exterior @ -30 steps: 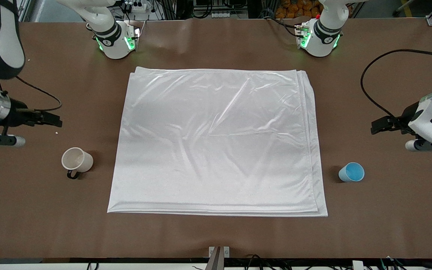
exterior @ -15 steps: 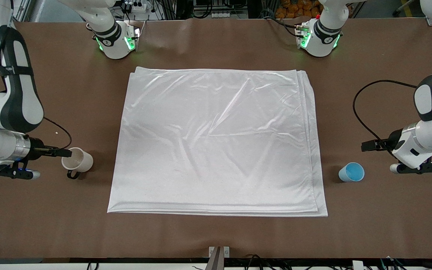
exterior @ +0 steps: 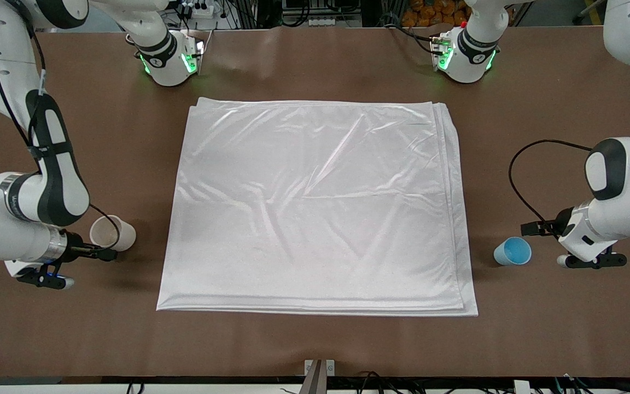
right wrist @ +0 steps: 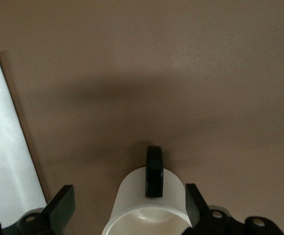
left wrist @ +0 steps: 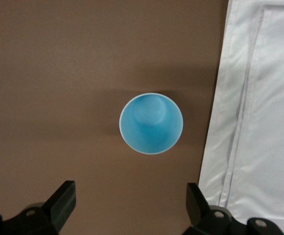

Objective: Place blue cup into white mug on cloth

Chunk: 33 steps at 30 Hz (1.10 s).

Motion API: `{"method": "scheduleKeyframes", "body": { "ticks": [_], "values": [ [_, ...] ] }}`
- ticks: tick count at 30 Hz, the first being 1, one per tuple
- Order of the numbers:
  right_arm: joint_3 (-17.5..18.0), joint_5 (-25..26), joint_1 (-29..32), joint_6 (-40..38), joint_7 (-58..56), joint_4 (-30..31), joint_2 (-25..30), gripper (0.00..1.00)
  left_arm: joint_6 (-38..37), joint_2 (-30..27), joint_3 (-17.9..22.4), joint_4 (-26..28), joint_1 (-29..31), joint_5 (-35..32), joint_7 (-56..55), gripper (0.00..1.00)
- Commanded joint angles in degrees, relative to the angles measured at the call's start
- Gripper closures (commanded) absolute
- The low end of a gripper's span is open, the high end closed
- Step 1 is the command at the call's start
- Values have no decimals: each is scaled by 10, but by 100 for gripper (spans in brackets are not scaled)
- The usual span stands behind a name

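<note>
Brown table [exterior: 315,339] fills the front view, with the two arm bases at its top edge and green lights glowing on both. Spread over the middle of the frame lies the cloth [exterior: 315,205], white and shiny, folded in layers whose edges show along the side toward the left arm's end of the table.

At middle right of the front view the cup [exterior: 512,251] stands upright on bare table, just beside the cloth's edge but not touching it. The left gripper [exterior: 534,229] hangs well above the cup, a little higher in the frame. In the left wrist view the cup [left wrist: 151,123] sits in the centre, seen straight down into its blue inside, and the two black fingers [left wrist: 62,201] at the bottom edge stand wide apart with nothing between them; the cloth's layered edge [left wrist: 259,117] runs down that picture's right side.

At middle left of the front view the mug [exterior: 115,233] stands on bare table, near the cloth's other edge and apart from it. The right gripper [exterior: 99,253] is down at the mug, its tips over the mug's handle side. In the right wrist view the mug [right wrist: 149,208] shows at bottom centre between the spread black fingers [right wrist: 62,203], its dark handle [right wrist: 154,171] pointing up the frame; the fingers are wide and do not touch it.
</note>
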State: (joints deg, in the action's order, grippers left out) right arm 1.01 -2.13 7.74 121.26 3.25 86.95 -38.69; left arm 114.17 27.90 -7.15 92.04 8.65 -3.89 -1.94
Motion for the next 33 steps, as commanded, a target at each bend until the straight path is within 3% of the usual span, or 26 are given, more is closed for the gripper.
{"method": "scheduleKeyframes", "body": {
  "ticks": [1, 8, 13, 19, 33],
  "values": [
    [3, -7, 4, 7, 14, -23, -27, 0, 39, 24, -3, 2, 16, -22, 11, 0],
    [3, -7, 5, 11, 16, -21, -43, 2, 72, 47, -4, 2, 20, -24, 10, 0],
    [3, -9, 9, 9, 9, -17, -46, 39, 89, 62, -4, 2, 20, -24, 10, 0],
    [3, -9, 13, 5, 4, -16, -46, 99, 101, 70, -4, 2, 21, -24, 10, 0],
    [6, -9, 8, -4, 6, -19, -42, 100, 113, 80, -4, 2, 20, -23, 10, 0]
  ]
}}
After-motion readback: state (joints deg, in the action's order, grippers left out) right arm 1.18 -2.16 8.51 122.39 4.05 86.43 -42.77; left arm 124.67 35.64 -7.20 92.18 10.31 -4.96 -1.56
